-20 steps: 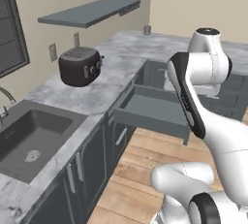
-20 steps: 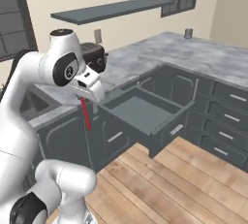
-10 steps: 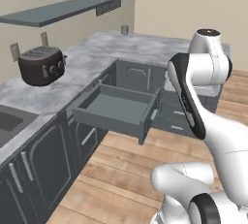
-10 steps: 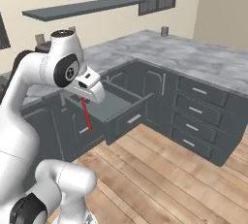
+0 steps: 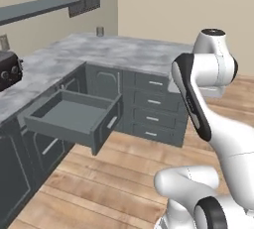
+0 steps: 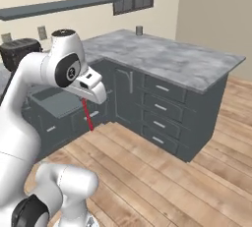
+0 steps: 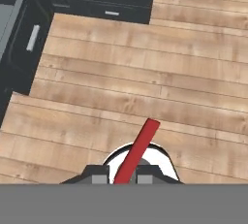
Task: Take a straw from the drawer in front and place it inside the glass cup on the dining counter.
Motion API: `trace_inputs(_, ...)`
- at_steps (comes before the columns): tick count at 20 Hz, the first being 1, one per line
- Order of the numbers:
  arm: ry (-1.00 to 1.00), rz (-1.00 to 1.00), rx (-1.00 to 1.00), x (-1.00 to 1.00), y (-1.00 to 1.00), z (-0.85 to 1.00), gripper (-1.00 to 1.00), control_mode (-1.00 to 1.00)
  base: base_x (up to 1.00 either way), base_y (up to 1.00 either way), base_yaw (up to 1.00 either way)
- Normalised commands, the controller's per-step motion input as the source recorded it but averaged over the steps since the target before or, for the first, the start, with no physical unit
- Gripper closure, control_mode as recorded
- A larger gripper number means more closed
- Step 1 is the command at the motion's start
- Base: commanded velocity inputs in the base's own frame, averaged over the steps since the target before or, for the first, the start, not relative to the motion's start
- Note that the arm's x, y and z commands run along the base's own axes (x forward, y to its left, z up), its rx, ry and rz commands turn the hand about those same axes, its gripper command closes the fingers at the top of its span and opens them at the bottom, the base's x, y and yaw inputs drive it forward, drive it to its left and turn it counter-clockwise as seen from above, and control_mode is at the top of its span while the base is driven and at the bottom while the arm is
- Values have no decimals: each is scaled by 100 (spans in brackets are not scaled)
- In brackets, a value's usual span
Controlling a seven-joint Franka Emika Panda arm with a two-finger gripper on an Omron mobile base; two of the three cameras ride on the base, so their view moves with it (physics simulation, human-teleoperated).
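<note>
The gripper [image 7: 122, 173] is closed down on the straw [image 7: 136, 151], its two dark finger tips pinching the upper end of the red stick from either side. In the hand view the straw runs up and away from between the tips at a slant, its free end leaning toward the upper right, with nothing under it but the wooden plank floor [image 7: 145, 97]. From the right base view the same straw [image 6: 88, 115] hangs below the white hand, pointing down and a little to the right — held in the air, touching nothing else, in front of the dark cabinet fronts.

The drawer [image 5: 74, 117] stands pulled out from the run of cabinets, wide and shallow, its dark slate inside showing bare where I can see into it. It sits well apart from the arm, off to the left in the left base view. In the right base view it [image 6: 56, 100] lies partly behind the arm's upper link.

Beyond it the grey veined counter [image 5: 114, 49] wraps round the corner above a stack of smaller drawer fronts with silver handles. A small grey cylinder [image 6: 139, 30] stands near the far edge of that counter, under the window — too small to tell what it is. A dark toaster [image 6: 17, 52] sits at the left, beneath a long wall shelf [image 6: 54, 7].
</note>
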Motion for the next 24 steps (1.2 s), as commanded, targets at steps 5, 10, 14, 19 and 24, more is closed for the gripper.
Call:
trace_inputs(5, 0, 0, 0, 0, 0, 0, 100, 100, 43, -100, -19)
trace_inputs(10, 0, 0, 0, 0, 0, 0, 100, 100, 62, -100, -25)
trace_inputs(14, 0, 0, 0, 0, 0, 0, 100, 100, 66, -100, -30)
trace_inputs(19, 0, 0, 0, 0, 0, 0, 100, 100, 72, -100, -27)
trace_inputs(24, 0, 0, 0, 0, 0, 0, 100, 100, 94, -97, -12)
